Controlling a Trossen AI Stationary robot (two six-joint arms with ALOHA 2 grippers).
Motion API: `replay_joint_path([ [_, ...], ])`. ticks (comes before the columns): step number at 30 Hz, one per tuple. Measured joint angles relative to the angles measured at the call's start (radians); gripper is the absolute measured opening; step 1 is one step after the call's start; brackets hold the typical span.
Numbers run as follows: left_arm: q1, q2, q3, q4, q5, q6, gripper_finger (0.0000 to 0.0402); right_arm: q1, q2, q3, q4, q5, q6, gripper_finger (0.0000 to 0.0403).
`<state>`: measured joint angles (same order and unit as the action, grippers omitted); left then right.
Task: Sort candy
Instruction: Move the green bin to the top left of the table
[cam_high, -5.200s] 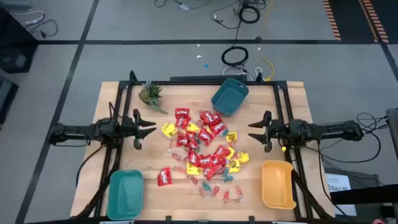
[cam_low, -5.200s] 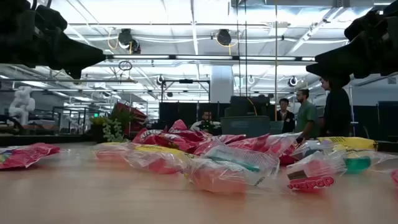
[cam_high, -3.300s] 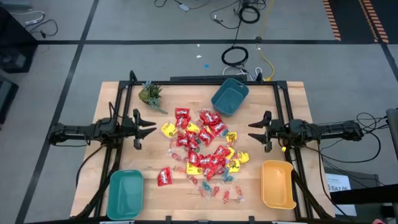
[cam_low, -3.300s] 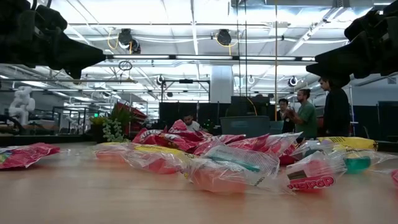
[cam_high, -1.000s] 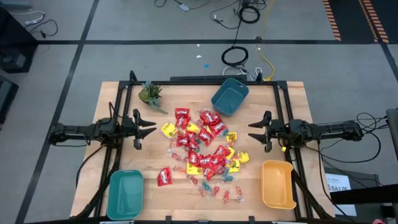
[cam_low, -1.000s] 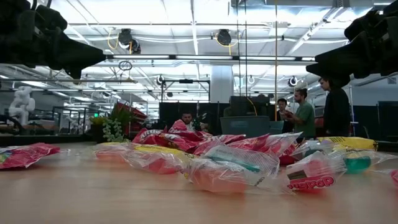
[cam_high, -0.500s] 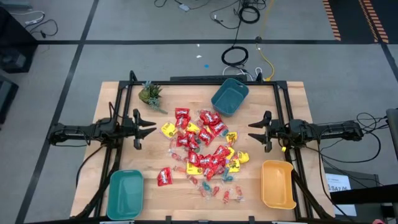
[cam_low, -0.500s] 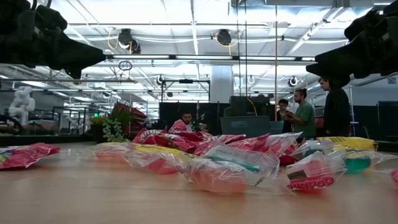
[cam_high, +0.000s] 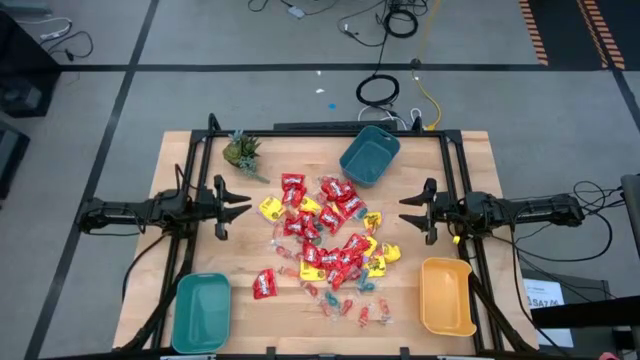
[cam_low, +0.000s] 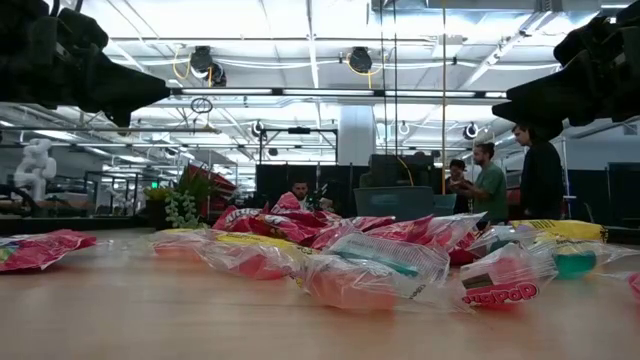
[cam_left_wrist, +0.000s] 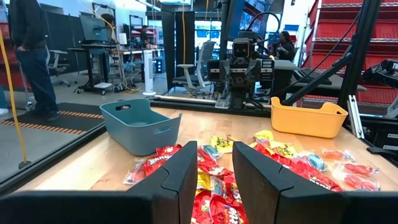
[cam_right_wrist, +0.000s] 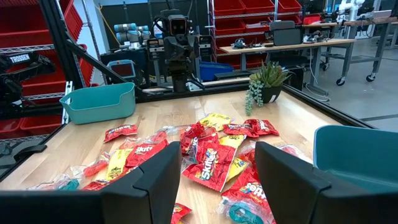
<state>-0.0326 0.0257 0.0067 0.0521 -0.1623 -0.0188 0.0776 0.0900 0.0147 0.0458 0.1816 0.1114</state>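
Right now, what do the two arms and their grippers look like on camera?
Both arms are dark, nearly black, slim jointed tubes. The left gripper and right gripper each end in two angular, pointed dark fingers. Black cables loop off the right arm's rear. I cannot make out any markings on them.

Both arms are dark, nearly black, built of slim jointed links. The left hand (cam_high: 240, 203) and right hand (cam_high: 407, 212) each end in two angular black fingers (cam_left_wrist: 180, 177). Black cables trail from the arms' outer ends.
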Motion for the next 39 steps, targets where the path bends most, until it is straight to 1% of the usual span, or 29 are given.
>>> replay_joint_path([
  [7, 0.0, 0.0, 0.0, 0.039, 0.0, -0.001, 0.0112, 0.0, 0.0, 0.0, 0.0, 0.0, 0.0, 0.0196],
  [10, 0.0, 0.0, 0.003, 0.099, 0.0, -0.002, 0.0112, 0.0, 0.0, 0.0, 0.0, 0.0, 0.0, 0.0196],
  [13, -0.001, 0.009, 0.071, 0.062, -0.031, -0.029, 0.0111, 0.0, 0.0, 0.0, 0.0, 0.0, 0.0, 0.0196],
  [14, 0.0, 0.016, 0.106, 0.037, -0.054, -0.039, 0.0111, 0.0, 0.0, 0.0, 0.0, 0.0, 0.0, 0.0196],
  [16, 0.0, 0.042, 0.188, -0.067, -0.084, -0.051, 0.0111, 0.0, 0.0, 0.0, 0.0, 0.0, 0.0, 0.0196],
  [20, 0.0, 0.153, 0.387, -0.324, -0.087, -0.076, 0.0111, 0.0, 0.0, 0.0, 0.0, 0.0, 0.0, 0.0196],
  [23, 0.0, 0.282, 0.533, -0.51, -0.102, -0.21, 0.0111, 0.0, 0.0, 0.0, 0.0, 0.0, 0.0, 0.0196],
  [26, 0.0, 0.425, 0.657, -0.698, -0.095, -0.398, 0.0111, 0.0, 0.0, 0.0, 0.0, 0.0, 0.0, 0.0196],
  [29, -0.001, 0.556, 0.743, -0.866, -0.033, -0.563, 0.0111, 0.0, 0.0, 0.0, 0.0, 0.0, 0.0, 0.0196],
  [32, -0.002, 0.662, 0.794, -0.974, 0.011, -0.687, 0.0111, 0.0, 0.0, 0.0, 0.0, 0.0, 0.0, 0.0196],
  [34, -0.008, 0.712, 0.812, -1.025, 0.013, -0.771, 0.0111, 0.0, 0.0, 0.0, 0.0, 0.0, 0.0, 0.0196],
  [39, -0.059, 0.785, 0.827, -1.11, 0.004, -1.057, 0.0111, 0.0, 0.0, 0.0, 0.0, 0.0, 0.0, 0.0196],
])
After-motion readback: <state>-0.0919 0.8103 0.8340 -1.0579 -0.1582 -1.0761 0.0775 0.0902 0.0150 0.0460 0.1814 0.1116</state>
